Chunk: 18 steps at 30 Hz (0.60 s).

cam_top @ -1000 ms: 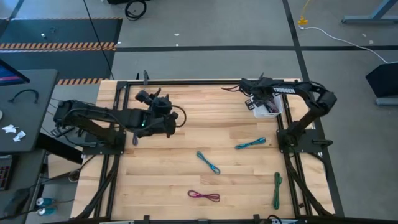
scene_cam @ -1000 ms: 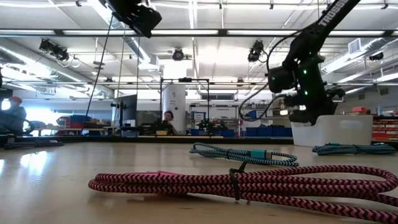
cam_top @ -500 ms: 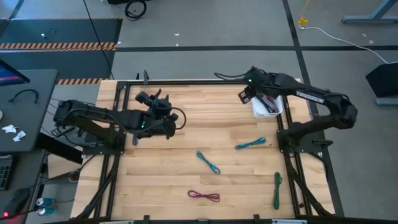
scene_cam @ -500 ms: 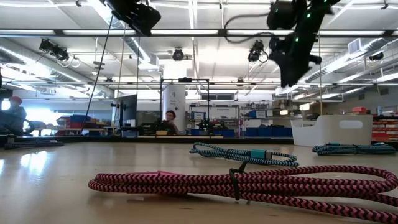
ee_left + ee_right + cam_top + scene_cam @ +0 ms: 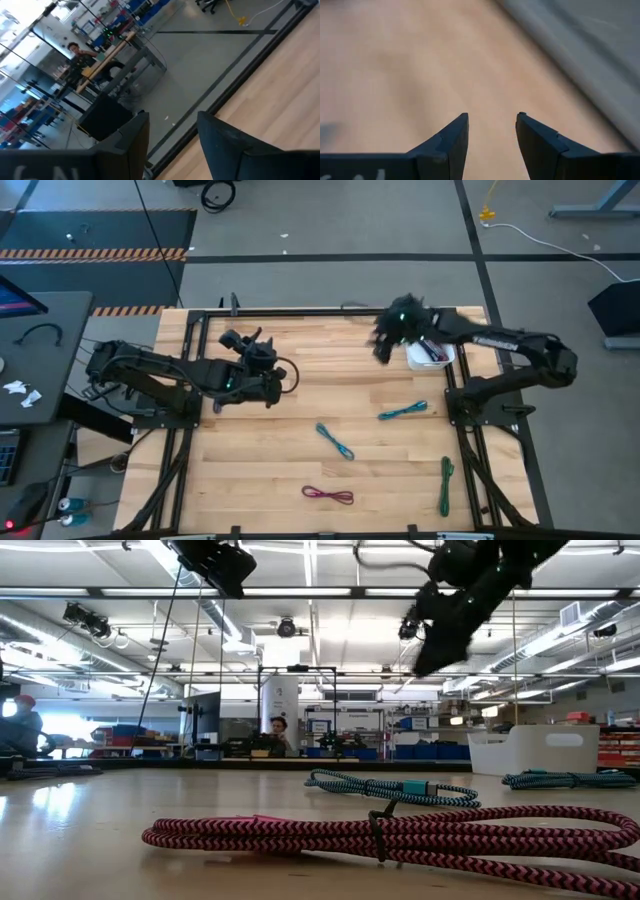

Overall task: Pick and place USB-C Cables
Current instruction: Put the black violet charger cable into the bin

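Five USB-C cables lie flat on the wooden table: a teal one (image 5: pixel 403 411), a light blue one (image 5: pixel 335 441) (image 5: pixel 390 788), a magenta-red one (image 5: pixel 328 495) (image 5: pixel 400 838), a green one (image 5: pixel 445 485) and a dark grey-blue one partly under my left arm. More cable ends show inside the white bin (image 5: pixel 433 353) (image 5: pixel 535 749) by the far right corner. My right gripper (image 5: pixel 384 342) (image 5: pixel 492 120) is open and empty, high above the table just left of the bin. My left gripper (image 5: pixel 268 376) (image 5: pixel 172 120) is open and waits above the table's far left part.
Black frame rails (image 5: pixel 300 311) run along the table's edges. The right arm's base (image 5: pixel 480 402) stands at the right edge, beside the teal cable. Bare wood lies between the two grippers and around the cables. A person (image 5: pixel 270 728) sits far off in the room.
My right gripper has risen from just over the white bin and swung toward the table's left, ending above bare wood beside the bin. The cables on the table have stayed where they were.
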Tool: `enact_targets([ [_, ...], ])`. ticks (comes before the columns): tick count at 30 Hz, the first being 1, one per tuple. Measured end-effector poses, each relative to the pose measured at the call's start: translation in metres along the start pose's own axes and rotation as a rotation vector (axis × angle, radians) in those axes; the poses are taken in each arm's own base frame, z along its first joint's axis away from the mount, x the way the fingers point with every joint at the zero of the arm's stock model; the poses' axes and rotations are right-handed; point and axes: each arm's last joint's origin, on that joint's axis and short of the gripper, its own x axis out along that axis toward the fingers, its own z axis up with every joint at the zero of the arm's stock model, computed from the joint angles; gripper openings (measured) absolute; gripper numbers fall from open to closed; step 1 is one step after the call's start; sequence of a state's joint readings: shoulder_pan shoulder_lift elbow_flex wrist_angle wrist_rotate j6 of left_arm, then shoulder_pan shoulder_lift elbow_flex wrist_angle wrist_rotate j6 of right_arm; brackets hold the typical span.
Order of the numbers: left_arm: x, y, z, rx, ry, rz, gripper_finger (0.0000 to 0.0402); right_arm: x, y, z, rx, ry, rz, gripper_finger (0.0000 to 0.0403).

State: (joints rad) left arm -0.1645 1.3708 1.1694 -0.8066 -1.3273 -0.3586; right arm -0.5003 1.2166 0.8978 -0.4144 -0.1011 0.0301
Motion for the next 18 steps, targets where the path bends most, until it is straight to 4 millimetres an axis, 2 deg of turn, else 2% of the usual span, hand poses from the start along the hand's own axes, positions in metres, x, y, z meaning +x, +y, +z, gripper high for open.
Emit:
enact_targets([
  [4, 0.005, -0.002, -0.001, -0.059, 0.033, -0.04, 0.0172, 0.033, 0.032, -0.02, -0.156, -0.273, 0.462, 0.0169],
  [7, 0.008, -0.003, -0.002, -0.098, 0.08, -0.116, 0.0172, 0.042, 0.057, -0.036, -0.304, -0.487, 0.644, 0.0169],
  [10, 0.011, -0.006, -0.004, -0.051, 0.145, -0.247, 0.0172, 0.05, 0.076, -0.053, -0.435, -0.594, 0.704, 0.0169],
  [13, 0.013, -0.006, -0.01, -0.019, 0.239, -0.356, 0.0172, 0.054, 0.089, -0.058, -0.482, -0.624, 0.718, 0.0169],
  [18, 0.018, 0.0, -0.035, -0.095, 0.62, -0.467, 0.0172, 0.059, 0.101, -0.065, -0.474, -0.58, 0.642, 0.0171],
])
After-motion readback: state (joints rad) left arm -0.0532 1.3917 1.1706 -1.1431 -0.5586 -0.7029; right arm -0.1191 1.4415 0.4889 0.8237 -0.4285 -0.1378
